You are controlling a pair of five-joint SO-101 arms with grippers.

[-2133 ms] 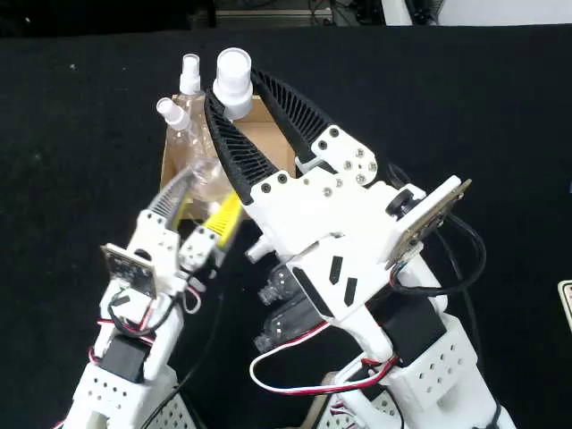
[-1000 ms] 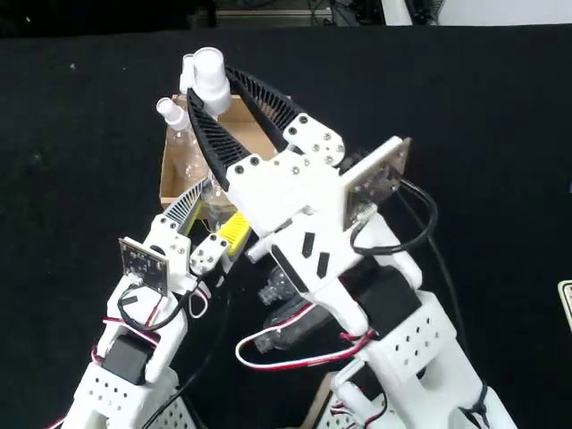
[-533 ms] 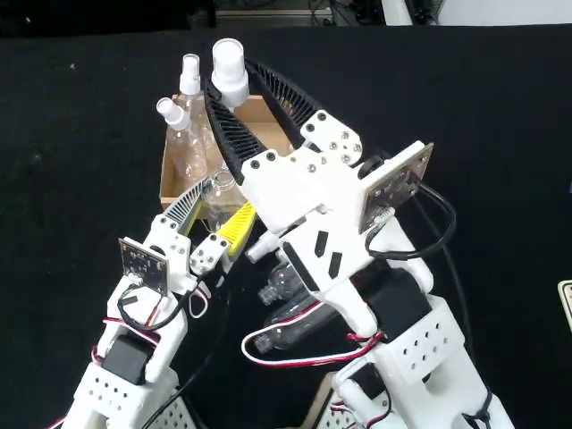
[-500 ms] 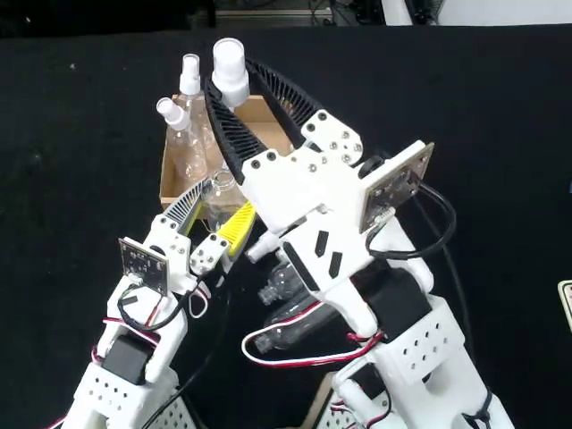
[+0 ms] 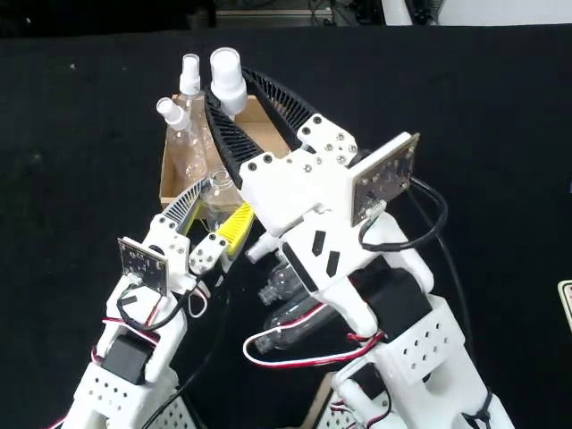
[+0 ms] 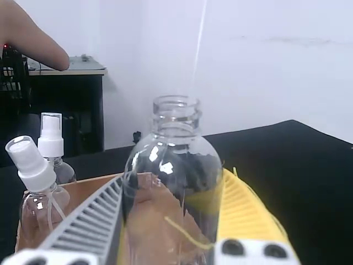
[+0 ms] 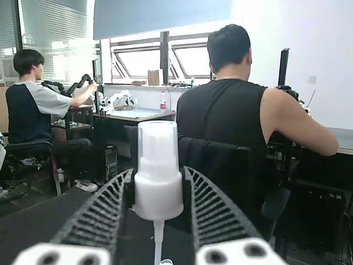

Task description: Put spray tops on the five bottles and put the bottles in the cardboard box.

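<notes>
We find the right gripper point(image 7: 159, 175) clamped on a spray top point(image 7: 158, 143), above the left gripper point(image 5: 222, 197), which grips an uncapped bottle point(image 6: 174, 165), the cardboard box point(image 5: 268, 116) just ahead.

I see the cardboard box point(image 5: 264, 114) open on the table point(image 5: 465, 107), with two capped bottles point(image 6: 41, 187) standing in it — clear, white sprayers on. A third, uncapped bottle point(image 6: 174, 182) stands upright in the left end effector point(image 6: 171, 187) at the box's near edge, neck open. A white spray top point(image 7: 158, 171) sits upright in the right end effector point(image 7: 158, 187), dip tube hanging down — above the box. Two bare bottles point(image 5: 284, 284) lie on their sides nearer me.
</notes>
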